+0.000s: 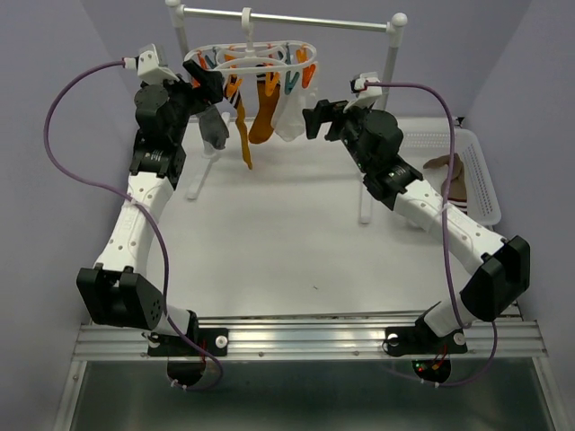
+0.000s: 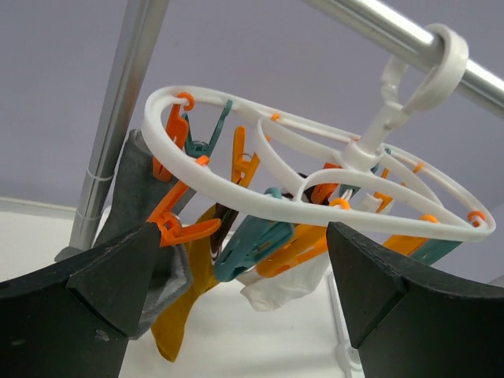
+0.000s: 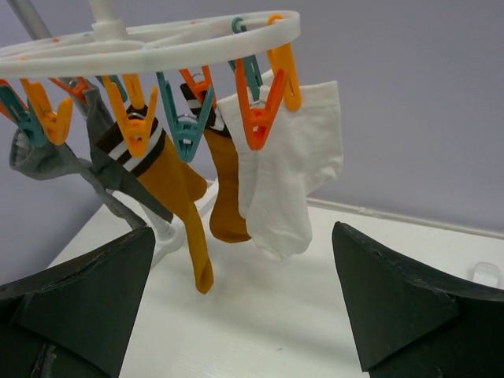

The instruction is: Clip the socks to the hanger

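Currently left fingers (image 2: 110, 283) and right fingers (image 3: 394, 299) both gape wide, holding nothing. Left ones sit at the left end of the hanger (image 1: 256, 56), beside the grey sock (image 1: 216, 130); right ones face the white sock (image 3: 287, 181). Hanger hooked on the rail (image 1: 287, 18), mustard socks (image 3: 177, 197) clipped between grey and white. More socks (image 1: 446, 169) lie in the basket (image 1: 490, 180) at the right edge of the table (image 1: 296, 242).

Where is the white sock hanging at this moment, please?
In the overhead view, the white sock hangs clipped at the right end of the hanger, just right of an orange sock, below the metal rail.
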Controlling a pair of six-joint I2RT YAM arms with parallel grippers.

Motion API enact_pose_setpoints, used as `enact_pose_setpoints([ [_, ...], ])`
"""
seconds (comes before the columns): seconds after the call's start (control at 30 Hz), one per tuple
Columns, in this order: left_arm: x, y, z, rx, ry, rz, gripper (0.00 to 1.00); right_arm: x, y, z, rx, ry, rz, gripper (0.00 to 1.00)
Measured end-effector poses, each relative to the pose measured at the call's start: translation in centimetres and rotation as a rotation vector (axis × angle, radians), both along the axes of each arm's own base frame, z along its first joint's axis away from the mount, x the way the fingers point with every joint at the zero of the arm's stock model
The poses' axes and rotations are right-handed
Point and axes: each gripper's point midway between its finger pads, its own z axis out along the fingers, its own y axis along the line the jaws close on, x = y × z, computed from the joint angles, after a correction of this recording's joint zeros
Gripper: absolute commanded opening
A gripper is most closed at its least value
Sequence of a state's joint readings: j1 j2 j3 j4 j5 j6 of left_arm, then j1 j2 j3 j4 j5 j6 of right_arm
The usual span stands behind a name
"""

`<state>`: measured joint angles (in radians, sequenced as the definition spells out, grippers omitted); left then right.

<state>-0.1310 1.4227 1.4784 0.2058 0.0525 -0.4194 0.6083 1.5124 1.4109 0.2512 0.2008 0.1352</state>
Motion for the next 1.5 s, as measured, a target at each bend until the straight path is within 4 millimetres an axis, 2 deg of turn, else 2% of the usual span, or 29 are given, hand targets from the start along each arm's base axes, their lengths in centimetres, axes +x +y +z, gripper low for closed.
enact_pose_setpoints([
  [0.13,0.3,-0.1,-1.3,0.002,0.023,-0.001,0.99,-0.1,0.3,-0.9,-0.036,0.022,0.021,1.00],
  [0.37,-0.1,-0.3,-1.6,0.015,0.010,-0.018,0.99,-0.1,1.7,-2.5,-0.085,0.068,0.084,1.00],
  [0.5,-0.9,-0.1,-2.6,0.035,0.022,-0.015,0.99,-1.5,4.7,-3.9,-0.109,0.093,0.281,1.00],
  [0.6,-1.2,0.0,-2.2,0.043,0.010,-0.011,0.99,-2.0,6.7,-4.2,-0.110,0.099,0.391,1.00],
  [0.77,-1.2,0.1,-2.1,0.051,0.005,-0.006,0.99,-0.4,9.5,-3.0,-0.084,0.080,0.467,1.00],
  [0.9,-1.2,0.2,-2.0,0.050,0.004,-0.004,0.99,1.4,10.2,-1.9,-0.045,0.076,0.434,1.00],
  [1.1,-0.8,-0.1,-1.8,0.026,-0.012,-0.016,0.99,4.7,10.1,0.1,0.013,0.051,0.320,1.00],
  [1.37,1.6,-0.5,-3.8,0.008,0.030,-0.018,0.99,5.2,10.5,0.7,0.029,0.044,0.316,1.00],
  [1.5,1.9,-0.6,-4.2,0.003,0.039,-0.018,0.99,5.1,10.6,0.7,0.026,0.041,0.327,1.00],
])
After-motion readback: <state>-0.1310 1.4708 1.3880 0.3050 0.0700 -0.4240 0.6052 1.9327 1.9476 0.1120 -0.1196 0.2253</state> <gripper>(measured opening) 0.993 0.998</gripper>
